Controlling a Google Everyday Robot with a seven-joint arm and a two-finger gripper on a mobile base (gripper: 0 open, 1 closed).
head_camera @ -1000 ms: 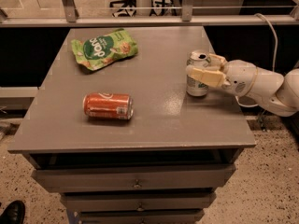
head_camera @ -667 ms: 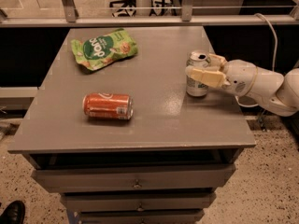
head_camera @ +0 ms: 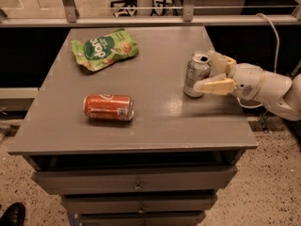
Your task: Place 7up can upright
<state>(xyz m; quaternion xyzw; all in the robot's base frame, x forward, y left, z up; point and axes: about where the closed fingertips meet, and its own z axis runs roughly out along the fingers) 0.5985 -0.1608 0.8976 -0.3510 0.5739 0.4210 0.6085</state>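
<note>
The 7up can (head_camera: 195,75), silver-white with an open top, stands upright on the grey table (head_camera: 155,121) near its right edge. My gripper (head_camera: 205,72) reaches in from the right at the can's height. Its jaws are open, with one cream finger (head_camera: 217,86) in front of the can and the other (head_camera: 221,61) behind it. The can sits between the fingertips, and the near finger stands a little apart from it.
An orange-red soda can (head_camera: 108,107) lies on its side at the front left of the table. A green snack bag (head_camera: 104,48) lies at the back left. Drawers (head_camera: 136,185) are below the tabletop. A cable (head_camera: 273,27) hangs at the right.
The near finger has moved off the can toward the camera, so the jaws have opened. The can has stayed upright in the same spot.
</note>
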